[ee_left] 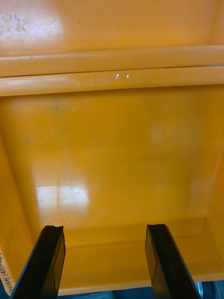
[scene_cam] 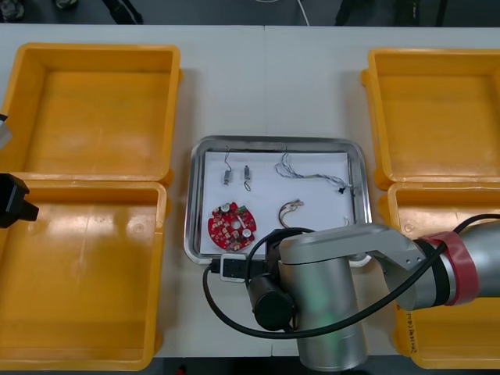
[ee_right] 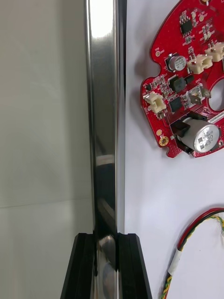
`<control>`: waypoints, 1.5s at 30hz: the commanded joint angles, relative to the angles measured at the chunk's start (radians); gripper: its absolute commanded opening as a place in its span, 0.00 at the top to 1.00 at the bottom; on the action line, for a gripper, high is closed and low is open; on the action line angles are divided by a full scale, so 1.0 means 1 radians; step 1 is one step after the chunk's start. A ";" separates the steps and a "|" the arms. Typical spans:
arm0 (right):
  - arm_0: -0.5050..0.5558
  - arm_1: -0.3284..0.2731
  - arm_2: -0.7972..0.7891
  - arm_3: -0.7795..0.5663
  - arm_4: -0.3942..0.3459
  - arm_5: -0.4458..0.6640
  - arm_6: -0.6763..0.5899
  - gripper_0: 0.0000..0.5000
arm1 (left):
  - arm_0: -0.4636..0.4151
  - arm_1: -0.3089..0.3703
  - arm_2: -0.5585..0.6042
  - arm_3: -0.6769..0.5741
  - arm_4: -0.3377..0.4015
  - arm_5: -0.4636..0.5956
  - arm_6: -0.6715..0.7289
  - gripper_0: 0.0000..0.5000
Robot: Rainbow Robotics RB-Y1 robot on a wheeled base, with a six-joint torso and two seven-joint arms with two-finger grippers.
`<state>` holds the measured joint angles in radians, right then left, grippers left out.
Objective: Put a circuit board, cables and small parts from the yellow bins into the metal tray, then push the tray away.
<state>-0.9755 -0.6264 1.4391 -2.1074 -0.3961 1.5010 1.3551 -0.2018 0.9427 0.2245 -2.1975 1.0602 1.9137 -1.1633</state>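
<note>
Black fingers of the right gripper [ee_right: 107, 239] stand at a narrow gap, clamped on the near rim of the tray [ee_right: 105, 117], at about 6 o'clock on the tray. Tray contents: board [scene_cam: 232, 224] at 7 o'clock, red-yellow cable [scene_cam: 291, 211] at 5 o'clock, blue-white cable [scene_cam: 312, 173] at 1 o'clock, two small metal parts [scene_cam: 226, 176] at 11 o'clock. Board print cannot be read. Left gripper [ee_left: 105, 229] hangs with its fingers wide apart, holding nothing, over the near-left bin [ee_left: 112, 140] at the table's [scene_cam: 234, 86] 8 o'clock. Handwriting on that bin's label [ee_left: 5, 278] cannot be read.
</note>
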 commanded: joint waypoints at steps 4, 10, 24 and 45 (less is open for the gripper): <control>-0.066 -0.018 0.014 0.033 0.010 -0.031 0.029 1.00 | 0.016 0.041 0.033 -0.028 0.007 0.006 0.019 0.00; -0.091 -0.016 0.021 0.069 0.010 -0.056 0.033 1.00 | 0.016 0.041 0.033 -0.028 0.007 0.006 0.019 0.00; -0.169 -0.015 0.080 0.132 0.011 -0.122 0.041 1.00 | 0.016 0.041 0.033 -0.028 0.007 0.006 0.019 0.00; -0.218 -0.019 0.086 0.273 0.029 -0.212 0.047 1.00 | 0.016 0.041 0.033 -0.028 0.007 0.006 0.019 0.00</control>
<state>-1.1685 -0.6263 1.5082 -1.8823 -0.3705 1.3007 1.3574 -0.2018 0.9427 0.2245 -2.1977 1.0602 1.9137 -1.1632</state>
